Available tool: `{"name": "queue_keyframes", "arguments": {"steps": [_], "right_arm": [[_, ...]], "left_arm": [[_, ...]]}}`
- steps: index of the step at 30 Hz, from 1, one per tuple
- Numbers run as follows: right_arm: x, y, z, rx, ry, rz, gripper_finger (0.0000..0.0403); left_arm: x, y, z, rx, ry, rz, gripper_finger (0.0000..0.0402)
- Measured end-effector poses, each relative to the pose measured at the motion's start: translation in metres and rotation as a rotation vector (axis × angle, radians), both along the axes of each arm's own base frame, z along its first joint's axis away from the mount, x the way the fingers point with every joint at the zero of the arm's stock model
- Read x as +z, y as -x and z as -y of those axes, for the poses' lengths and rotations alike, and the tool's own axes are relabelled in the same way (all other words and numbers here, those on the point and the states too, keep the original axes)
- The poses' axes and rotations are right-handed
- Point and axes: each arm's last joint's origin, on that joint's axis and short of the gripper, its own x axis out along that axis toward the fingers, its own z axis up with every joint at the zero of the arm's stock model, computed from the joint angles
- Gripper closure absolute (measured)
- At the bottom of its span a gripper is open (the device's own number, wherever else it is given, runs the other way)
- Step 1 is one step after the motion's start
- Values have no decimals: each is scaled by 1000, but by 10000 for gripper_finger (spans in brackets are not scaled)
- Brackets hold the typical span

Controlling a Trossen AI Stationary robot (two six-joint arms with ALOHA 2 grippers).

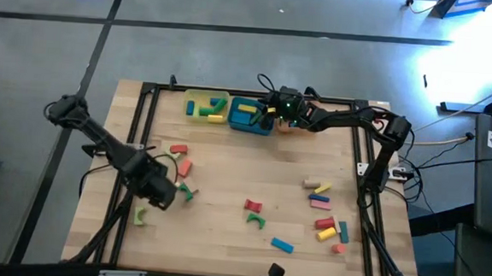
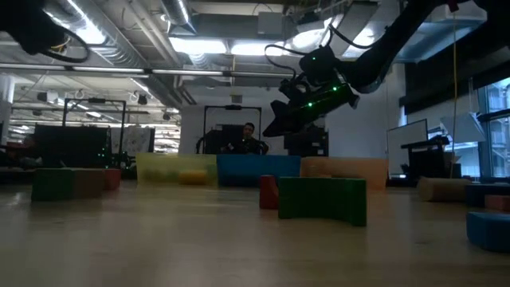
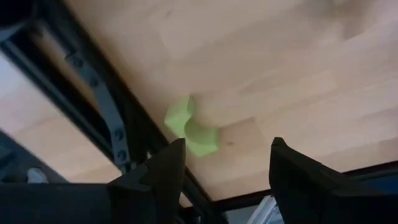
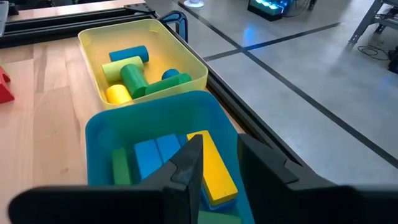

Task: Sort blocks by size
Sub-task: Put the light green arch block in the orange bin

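Right end effector point(image 4: 214, 163) is hovering released over the teal plastic tray point(image 1: 249, 121); left end effector point(image 3: 224, 162) is gaping above a light-green arch block point(image 3: 189, 127); many blocks point(image 1: 325, 213) are awaiting sorting on the wooden table point(image 1: 227, 167).

I see trays point(image 1: 204, 95) at the table's point(image 1: 226, 180) upper middle holding blocks point(image 1: 246, 112), with more blocks scattered lower left and lower right.

High view: straight down, whole table point(image 1: 226, 188). Low view: tabletop level, faces far trays. Right wrist: close above teal tray point(image 4: 106, 134), shared with high, low. Left wrist: close over table's left edge.
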Motion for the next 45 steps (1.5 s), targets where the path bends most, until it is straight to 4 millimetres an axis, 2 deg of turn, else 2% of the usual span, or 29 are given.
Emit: {"name": "queue_keyframes", "arguments": {"steps": [4, 11, 21, 33, 40, 45], "right_arm": [[-1, 0, 0, 0, -4, -8, 302], [-2, 1, -1, 0, -10, -19, 301], [-3, 1, -1, 1, -16, -29, 301], [-4, 1, -1, 1, -21, -39, 301], [-4, 1, -2, 45, -38, -30, 301], [-4, 1, -3, 49, -39, -29, 301]], "left_arm": [[0, 11, 15, -54, -5, -10, 204], [-1, 22, 27, -349, -64, 81, 204], [-25, 14, 54, -775, -64, 103, 204], [-53, 16, 70, -776, -115, -11, 204], [-75, 30, 57, -712, -143, -132, 204], [-87, 31, 54, -737, -131, -106, 204]]}}
